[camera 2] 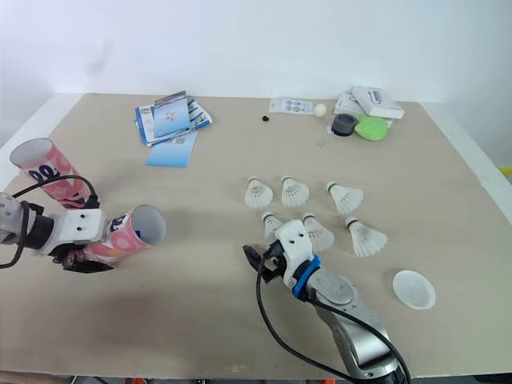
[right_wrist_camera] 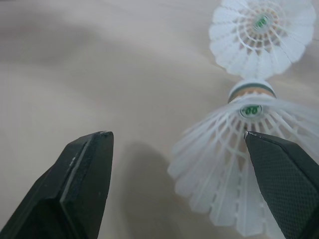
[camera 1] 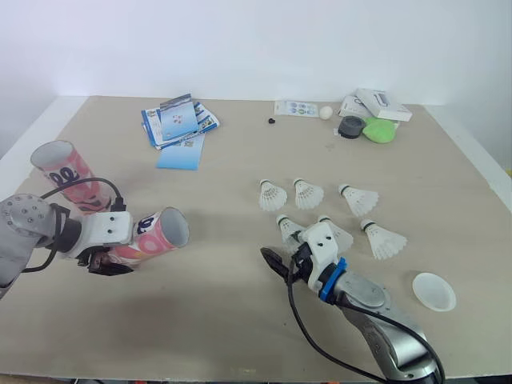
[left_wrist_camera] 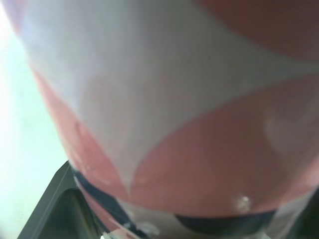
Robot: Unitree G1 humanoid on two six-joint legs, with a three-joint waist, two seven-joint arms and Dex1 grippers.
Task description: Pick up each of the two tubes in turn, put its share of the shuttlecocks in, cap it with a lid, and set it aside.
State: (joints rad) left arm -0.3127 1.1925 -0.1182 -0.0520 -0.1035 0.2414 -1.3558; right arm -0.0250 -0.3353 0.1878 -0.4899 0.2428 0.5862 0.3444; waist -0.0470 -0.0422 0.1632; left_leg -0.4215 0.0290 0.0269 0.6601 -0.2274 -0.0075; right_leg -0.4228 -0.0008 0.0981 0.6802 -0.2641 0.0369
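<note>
In the head views we saw the left hand (camera 1: 118, 252) clenched round the held tube (camera 1: 152, 234), by the tabletop's (camera 1: 216, 320) left edge toward the near left corner. That tube lay tilted low, its open mouth turned toward the middle. The left wrist view added what the head views could not: the tube's pink and white wall right up against the camera, with one dark finger (left_wrist_camera: 47, 209) beside it. The other tube (camera 1: 68, 178) stood at the left edge, just beyond the held one.

The head views placed the right hand (right_wrist_camera: 175, 135) low over the near half of the tabletop, at the near row of shuttlecocks (camera 1: 358, 199). Only the right wrist view showed it released, its two fingers (right_wrist_camera: 82, 184) wide apart. There one shuttlecock (right_wrist_camera: 229, 169) lay between them, close against one finger, its cork pointing away. We could not tell whether feathers and finger touched.

We counted two tubes. We counted six shuttlecocks, in two rows of three on the right half. We counted one white lid (camera 1: 434, 290), near the near right corner. Leaflets (camera 1: 180, 124) lay toward the far edge, left of the middle. At the far right corner sat a white box (camera 1: 382, 104), a green thing (camera 1: 379, 130), a dark round thing (camera 1: 350, 126) and a small ball (camera 1: 326, 112).
</note>
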